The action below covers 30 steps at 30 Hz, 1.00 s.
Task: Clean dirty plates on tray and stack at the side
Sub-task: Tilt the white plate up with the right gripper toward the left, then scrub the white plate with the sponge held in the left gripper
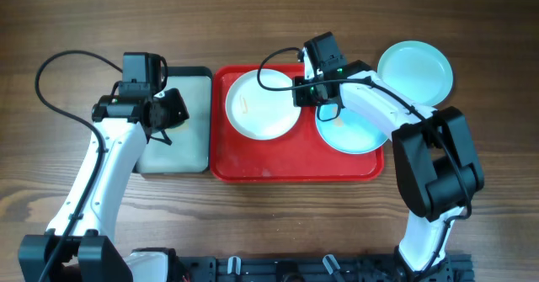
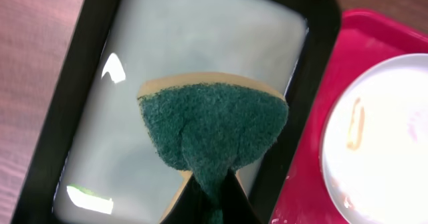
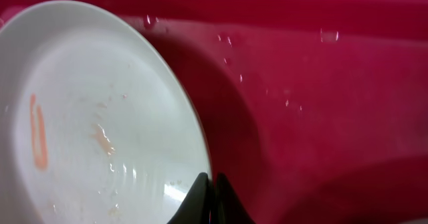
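Your left gripper [image 1: 166, 114] is clenched on a green-faced yellow sponge [image 2: 214, 127] over the small black-rimmed tray [image 2: 57, 124], and its fingertips show on either side of the pinched sponge. Your right gripper [image 3: 210, 196] is pinched closed at the rim of the orange-streaked white round plastic plate [image 3: 93, 117] on the large red rectangular plastic tray [image 3: 321, 103]. You cannot see whether the rim sits between the tips. The right arm partly covers one pale-blue plate [image 1: 358, 135] on that tray. Another pale-blue plate [image 1: 417, 70] lies on the table beside it.
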### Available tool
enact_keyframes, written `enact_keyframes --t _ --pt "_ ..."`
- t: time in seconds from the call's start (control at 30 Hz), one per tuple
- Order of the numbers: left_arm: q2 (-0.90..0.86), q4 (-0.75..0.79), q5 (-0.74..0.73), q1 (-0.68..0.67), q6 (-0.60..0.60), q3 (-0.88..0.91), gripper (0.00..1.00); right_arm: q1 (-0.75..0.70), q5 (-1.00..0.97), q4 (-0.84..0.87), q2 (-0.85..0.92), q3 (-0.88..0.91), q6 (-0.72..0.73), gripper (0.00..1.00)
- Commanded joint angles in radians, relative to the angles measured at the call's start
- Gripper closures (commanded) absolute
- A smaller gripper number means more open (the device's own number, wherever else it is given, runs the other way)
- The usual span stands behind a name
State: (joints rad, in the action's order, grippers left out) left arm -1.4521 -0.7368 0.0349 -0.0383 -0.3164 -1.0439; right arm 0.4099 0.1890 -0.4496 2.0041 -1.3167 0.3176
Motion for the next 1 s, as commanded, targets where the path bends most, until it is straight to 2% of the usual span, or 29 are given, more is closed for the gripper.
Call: enact_keyframes --t 0.0,0.13,0.23,0.4,0.53,0.77,0.87,0.97 --pt "0.01 0.047 -0.016 -0.005 0.055 0.004 0.96 0.003 -0.01 0.017 0.016 0.003 0.027 0.96" --pt "0.01 0.106 -0.053 -0.005 0.048 0.0 0.96 0.005 -0.008 -0.026 0.016 0.003 0.054 0.96" --pt "0.01 0.09 -0.053 -0.005 0.054 -0.033 0.96 0.014 -0.006 -0.044 0.016 0.003 0.066 0.96" --pt "0.01 0.041 -0.046 -0.008 0.13 -0.106 0.96 0.057 0.0 -0.076 0.016 0.003 0.079 0.96" --pt "0.001 0.049 -0.052 -0.074 0.127 -0.108 0.96 0.081 0.013 -0.083 0.016 0.003 0.079 0.96" --pt "-0.095 0.106 -0.057 -0.243 0.01 -0.108 0.96 0.082 0.013 -0.087 0.016 0.003 0.104 0.96" --pt "-0.173 0.117 -0.057 -0.263 -0.067 -0.108 0.96 0.081 -0.009 -0.09 0.016 0.003 0.108 0.96" --pt "-0.234 0.12 -0.057 -0.264 -0.078 -0.108 0.96 0.081 -0.037 -0.09 0.016 0.003 0.131 0.96"
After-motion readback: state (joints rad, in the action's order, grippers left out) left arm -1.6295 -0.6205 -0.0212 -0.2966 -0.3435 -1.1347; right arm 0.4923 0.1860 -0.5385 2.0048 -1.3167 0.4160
